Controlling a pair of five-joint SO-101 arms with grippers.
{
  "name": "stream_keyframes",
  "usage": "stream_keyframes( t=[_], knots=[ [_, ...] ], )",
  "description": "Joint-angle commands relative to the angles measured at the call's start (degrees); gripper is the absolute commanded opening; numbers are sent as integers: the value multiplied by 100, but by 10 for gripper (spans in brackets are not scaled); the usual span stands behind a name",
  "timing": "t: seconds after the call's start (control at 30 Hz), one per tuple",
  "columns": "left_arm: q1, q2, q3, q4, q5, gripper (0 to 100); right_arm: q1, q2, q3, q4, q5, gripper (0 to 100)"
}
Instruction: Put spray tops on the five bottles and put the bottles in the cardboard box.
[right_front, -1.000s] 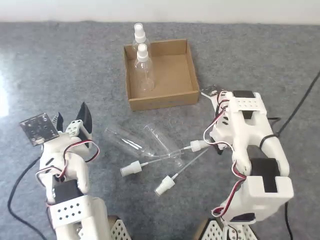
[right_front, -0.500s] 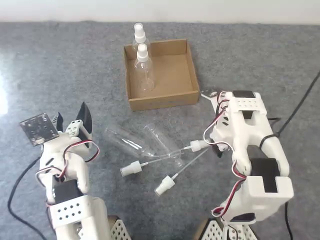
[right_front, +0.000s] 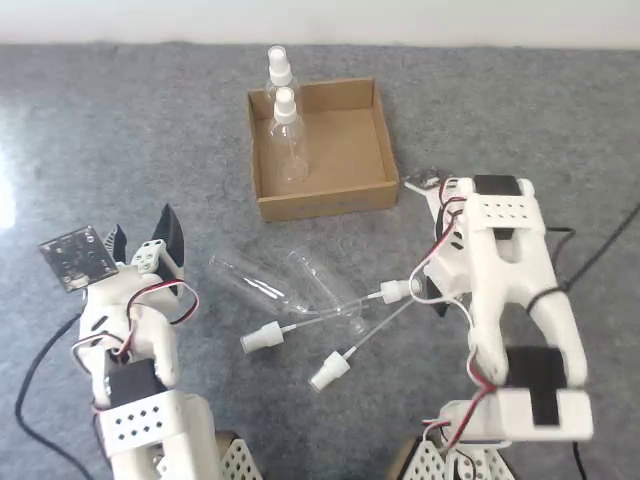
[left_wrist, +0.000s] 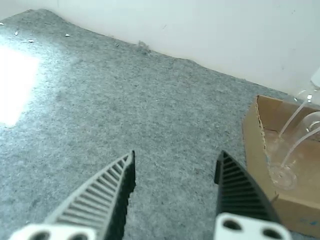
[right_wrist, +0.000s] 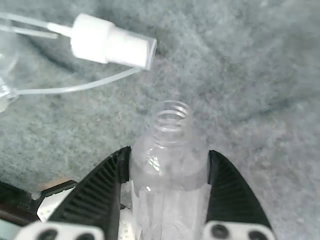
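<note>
My right gripper (right_wrist: 170, 165) is shut on a clear open-necked bottle (right_wrist: 170, 145), held just above the carpet beside a white spray top (right_wrist: 112, 42) with its thin tube. From above, that arm (right_front: 500, 250) covers the held bottle, and the same spray top (right_front: 397, 291) lies at its left. Two more clear bottles (right_front: 255, 280) (right_front: 325, 285) lie uncapped mid-carpet, with two spray tops (right_front: 265, 337) (right_front: 330, 372) in front of them. The cardboard box (right_front: 375, 150) holds two capped bottles (right_front: 288, 135) (right_front: 281, 70) along its left side. My left gripper (left_wrist: 176, 160) hangs open over bare carpet.
Grey carpet covers the whole table, and a white wall runs along the far edge. In the left wrist view the cardboard box (left_wrist: 257, 145) stands off to one side, the capped bottles (left_wrist: 300, 135) inside it. A black cable (right_front: 600, 210) trails at the right edge.
The right arm has shifted a little to the right and stretched out, now gripping its bottle. The left arm and the loose bottles and tops have not moved.
</note>
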Motion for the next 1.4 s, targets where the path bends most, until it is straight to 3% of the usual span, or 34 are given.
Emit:
stream_keyframes(
  t=[0.0,0.47,0.77,1.0,1.37],
  knots=[
    [9,26,-84,-167,-53,239,-48,-1059,-299,391,0,109],
    [9,26,-84,-167,-53,239,-92,-2976,-290,514,-1486,108],
    [9,26,-84,-167,-53,239,-1086,-3688,-211,426,-2690,106],
    [9,26,-84,-167,-53,239,-1385,-4611,492,-303,-3086,105],
    [9,26,-84,-167,-53,239,-1358,-5886,2145,-1842,-3077,105]
  ],
)
